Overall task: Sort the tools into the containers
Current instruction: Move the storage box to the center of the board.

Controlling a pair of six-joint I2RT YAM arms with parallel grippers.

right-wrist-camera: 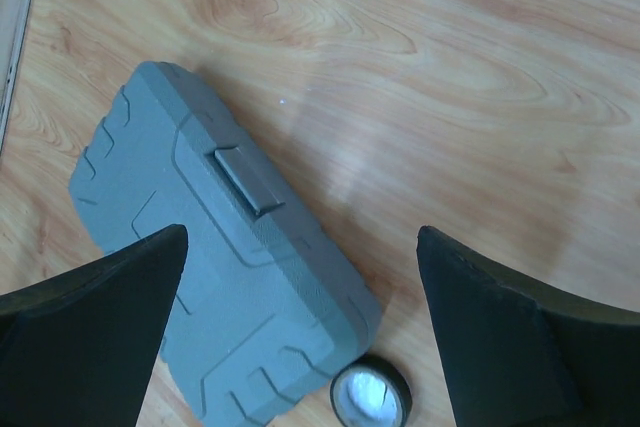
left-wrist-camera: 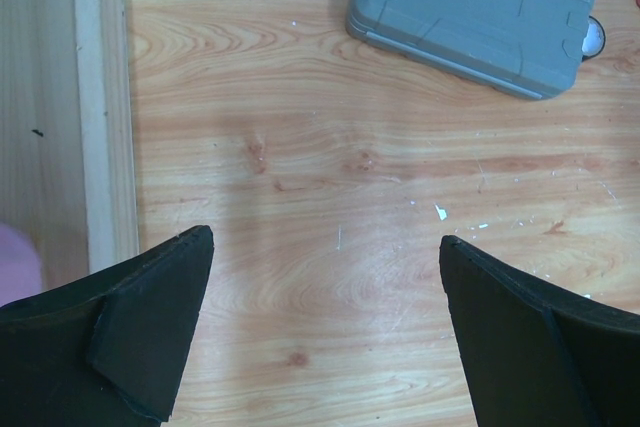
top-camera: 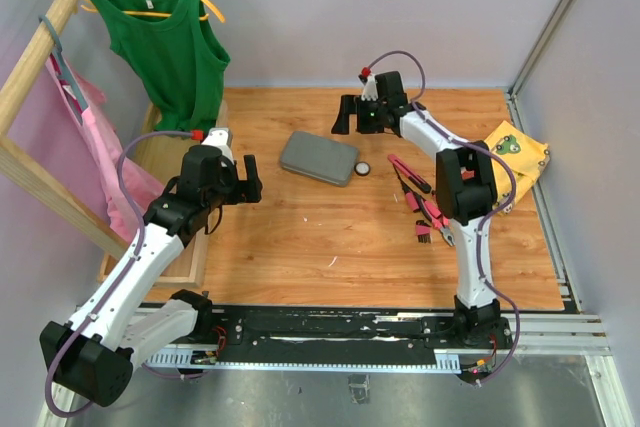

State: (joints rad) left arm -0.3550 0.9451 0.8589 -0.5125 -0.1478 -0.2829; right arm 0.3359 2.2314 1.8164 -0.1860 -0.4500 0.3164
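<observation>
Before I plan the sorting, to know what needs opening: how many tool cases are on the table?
1. The grey case lies shut near the middle of the table, the round disc beside its right end. No other shows in any view.

Tools (top-camera: 418, 209) partly behind R arm (top-camera: 466, 187)

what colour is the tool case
Grey all over, the tool case lies closed on the table. It shows best in the right wrist view.
</observation>
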